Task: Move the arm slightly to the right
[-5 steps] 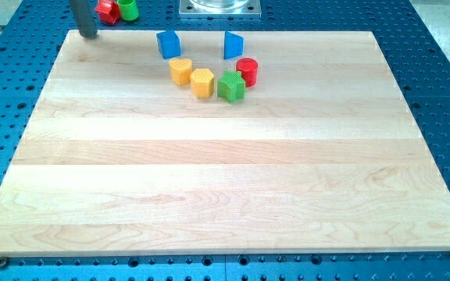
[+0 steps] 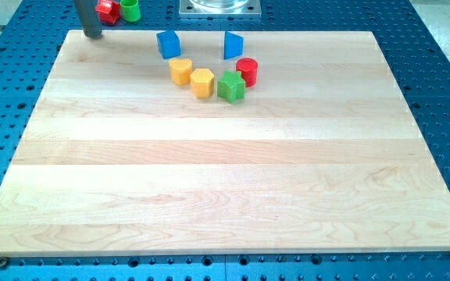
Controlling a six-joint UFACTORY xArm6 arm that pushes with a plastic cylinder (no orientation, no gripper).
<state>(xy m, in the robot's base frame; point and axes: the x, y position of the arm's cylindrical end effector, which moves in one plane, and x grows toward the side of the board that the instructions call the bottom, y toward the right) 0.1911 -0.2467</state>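
Observation:
My tip [image 2: 91, 34] stands at the view's top left, at the far left corner of the wooden board [image 2: 225, 172]. A red block [image 2: 107, 11] and a green block [image 2: 130, 9] lie just right of the rod, off the board. Further right on the board are a blue block [image 2: 168, 43], a blue wedge-like block [image 2: 233, 44], a red cylinder [image 2: 247, 71], a yellow block [image 2: 180, 70], a yellow hexagonal block [image 2: 202, 82] and a green block [image 2: 230, 86]. The tip touches none of them.
The board lies on a blue perforated table [image 2: 444, 94]. A metal base plate [image 2: 219, 8] sits at the view's top centre.
The rod has shifted a little to the right, closer to the red block. The red and green blocks off the board have shifted slightly right; the blocks on the board have not moved.

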